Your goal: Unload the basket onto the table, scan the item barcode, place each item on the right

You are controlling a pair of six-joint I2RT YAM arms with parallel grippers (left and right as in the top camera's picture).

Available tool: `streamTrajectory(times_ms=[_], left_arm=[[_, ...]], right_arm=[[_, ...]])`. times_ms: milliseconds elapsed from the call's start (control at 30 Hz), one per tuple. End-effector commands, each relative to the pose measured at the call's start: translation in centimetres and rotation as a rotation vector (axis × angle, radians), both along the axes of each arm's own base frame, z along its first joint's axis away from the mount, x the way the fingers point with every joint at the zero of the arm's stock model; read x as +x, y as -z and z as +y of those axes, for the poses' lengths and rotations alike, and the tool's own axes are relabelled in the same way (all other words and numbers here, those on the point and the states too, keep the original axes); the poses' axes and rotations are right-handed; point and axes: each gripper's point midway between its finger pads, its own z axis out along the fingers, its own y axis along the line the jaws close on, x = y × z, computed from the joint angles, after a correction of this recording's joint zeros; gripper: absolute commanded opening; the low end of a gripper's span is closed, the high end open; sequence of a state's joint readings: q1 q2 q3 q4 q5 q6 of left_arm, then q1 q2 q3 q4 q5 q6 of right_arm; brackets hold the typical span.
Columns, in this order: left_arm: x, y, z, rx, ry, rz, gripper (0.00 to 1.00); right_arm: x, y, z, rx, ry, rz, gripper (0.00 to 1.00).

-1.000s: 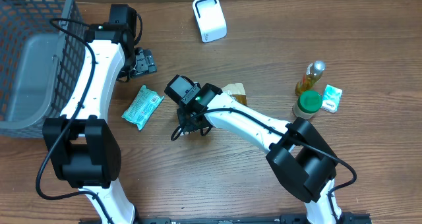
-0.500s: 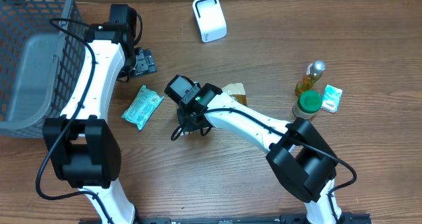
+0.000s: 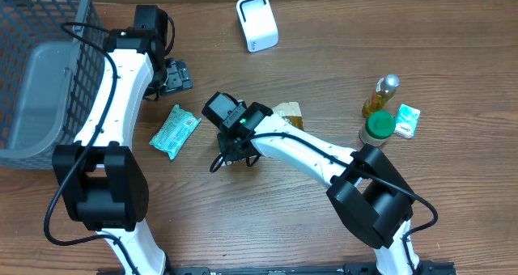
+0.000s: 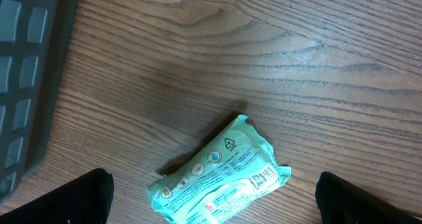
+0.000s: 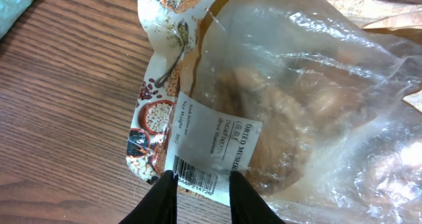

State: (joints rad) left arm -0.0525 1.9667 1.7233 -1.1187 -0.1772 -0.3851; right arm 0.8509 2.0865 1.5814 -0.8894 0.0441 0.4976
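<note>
The right gripper [image 5: 203,184] pinches the clear food bag [image 5: 277,99] by its edge, at the barcode label [image 5: 198,174], near the middle of the table [image 3: 453,218]. The left gripper [image 4: 212,178] hangs wide open above a green packet [image 3: 175,130] further left.

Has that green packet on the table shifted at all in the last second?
No. In the overhead view the green packet lies just where it did, at the same slant, below-left of the white scanner.

Shop checkout: plastic basket [image 3: 40,12], white scanner [image 3: 257,23], barcode-labelled mushroom bag [image 5: 264,85].
</note>
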Motion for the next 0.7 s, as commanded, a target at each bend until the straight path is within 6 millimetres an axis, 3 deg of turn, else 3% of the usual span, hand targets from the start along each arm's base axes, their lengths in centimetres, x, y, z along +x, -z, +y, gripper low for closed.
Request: streamTrajectory(times_ms=[0, 433, 533, 667], left_arm=[[0.5, -0.3, 0.1, 0.016, 0.014, -0.010, 1.00], [0.5, -0.3, 0.1, 0.016, 0.014, -0.010, 1.00], [0.5, -0.3, 0.1, 0.016, 0.014, -0.010, 0.99], [0.5, -0.3, 0.1, 0.016, 0.014, -0.010, 0.99]], right_arm=[[1.0, 0.1, -1.1, -0.012, 0.034, -0.012, 0.24], [2.3, 0.1, -2.7, -0.006, 0.082, 0.010, 0.22], [2.8, -1.2, -2.2, 0.029, 0.086, 0.004, 0.25], [4.1, -4.6, -3.0, 0.051, 0.115, -0.030, 0.35]])
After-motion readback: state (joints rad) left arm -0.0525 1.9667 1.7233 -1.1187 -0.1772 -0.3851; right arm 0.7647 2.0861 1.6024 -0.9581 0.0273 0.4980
